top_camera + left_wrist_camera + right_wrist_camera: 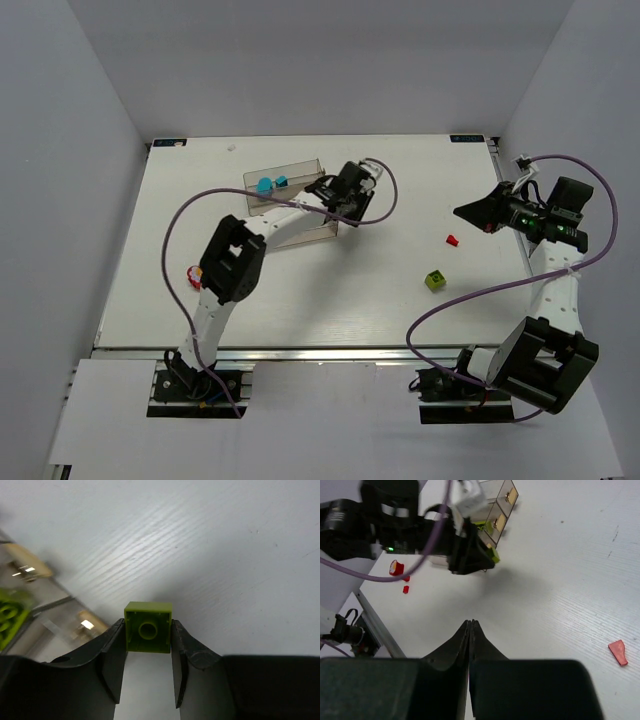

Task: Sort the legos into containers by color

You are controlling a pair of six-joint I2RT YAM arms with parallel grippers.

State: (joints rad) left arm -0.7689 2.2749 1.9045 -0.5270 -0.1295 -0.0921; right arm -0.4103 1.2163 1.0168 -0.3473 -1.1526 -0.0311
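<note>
Looking down from above: spotted left tool [345,195] at right end of rack [300,170], blue bricks [270,184] inside toward its far left; loose green brick [435,280] and red brick [452,240] out on bench [330,300], well apart from rack. Switching to left wrist: clamped on held green brick [148,627], over bare bench, just beside rack. Switching to right wrist: right tool [470,625] pressed together, gripping nothing, hovering above bench. Judged risk: could drop brick outside rack if released before clearing wall, or into wrong colour trough.

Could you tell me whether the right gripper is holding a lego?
No, the right gripper is shut tight, with nothing between its jaws.
</note>
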